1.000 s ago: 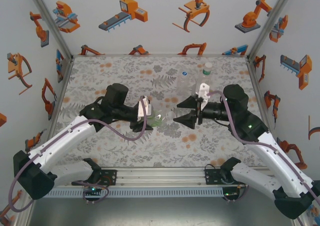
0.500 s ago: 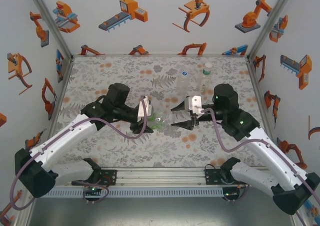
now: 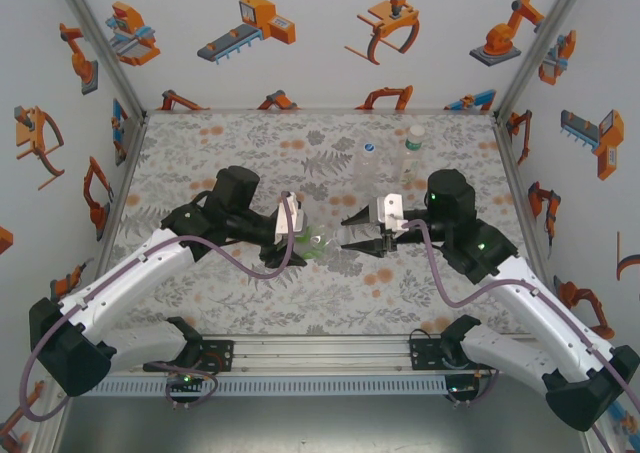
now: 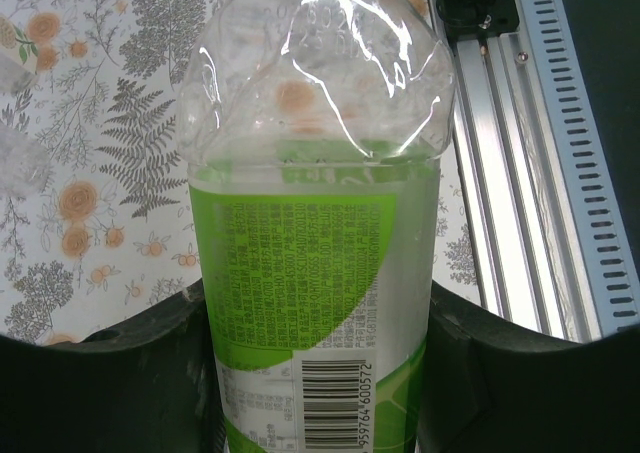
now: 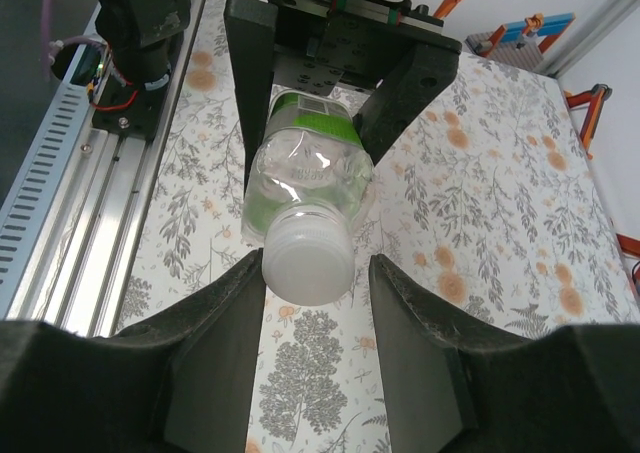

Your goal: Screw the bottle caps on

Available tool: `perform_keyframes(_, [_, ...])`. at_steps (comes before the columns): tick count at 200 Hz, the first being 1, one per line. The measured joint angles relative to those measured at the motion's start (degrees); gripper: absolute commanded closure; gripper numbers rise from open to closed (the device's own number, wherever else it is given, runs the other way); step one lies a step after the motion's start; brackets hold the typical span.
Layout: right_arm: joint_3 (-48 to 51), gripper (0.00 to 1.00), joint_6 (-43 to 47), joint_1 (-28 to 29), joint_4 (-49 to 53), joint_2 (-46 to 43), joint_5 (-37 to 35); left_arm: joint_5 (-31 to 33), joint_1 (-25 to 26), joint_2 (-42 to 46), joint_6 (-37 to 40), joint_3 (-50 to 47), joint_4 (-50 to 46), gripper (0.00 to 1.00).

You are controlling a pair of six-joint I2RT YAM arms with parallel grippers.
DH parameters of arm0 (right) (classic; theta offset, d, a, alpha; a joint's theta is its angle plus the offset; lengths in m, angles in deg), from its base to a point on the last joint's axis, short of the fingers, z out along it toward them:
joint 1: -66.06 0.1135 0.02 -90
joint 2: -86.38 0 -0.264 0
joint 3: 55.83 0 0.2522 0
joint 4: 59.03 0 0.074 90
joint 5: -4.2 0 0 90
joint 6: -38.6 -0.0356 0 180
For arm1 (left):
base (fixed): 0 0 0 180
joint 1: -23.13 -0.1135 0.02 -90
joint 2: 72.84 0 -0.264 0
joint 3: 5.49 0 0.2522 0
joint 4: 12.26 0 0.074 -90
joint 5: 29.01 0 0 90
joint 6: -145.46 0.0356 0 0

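- Right hand (image 3: 352, 233) is straddling the pale cap (image 5: 308, 263), fingers narrowly spread, not clearly pinching.
- Cap is sitting on the neck of the bottle (image 5: 305, 178); probably light and slick, so best gripped squarely by the rim.
- Beyond, left hand (image 3: 303, 235) is clamping the labelled waist; thin walls probably dent easily.

Pale cap (image 5: 308, 263) tops the bottle (image 5: 305, 168); right gripper (image 5: 316, 278) fingers flank it.

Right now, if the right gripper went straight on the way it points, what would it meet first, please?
The pale cap of the bottle held by the left gripper, probably; it sits between the fingers of the right gripper.
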Motion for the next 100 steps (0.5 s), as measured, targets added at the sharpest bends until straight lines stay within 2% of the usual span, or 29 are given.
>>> perform_keyframes(57, [1.25, 0.6, -0.9, 0.0, -1.97, -0.26, 0.02, 0.31, 0.0, -0.35, 0.0, 0.26, -0.07, 1.0])
perform_keyframes(100, [1.27, 0.76, -1.49, 0.0, -2.25, -0.26, 0.04, 0.44, 0.0, -0.57, 0.0, 0.7, -0.39, 1.0])
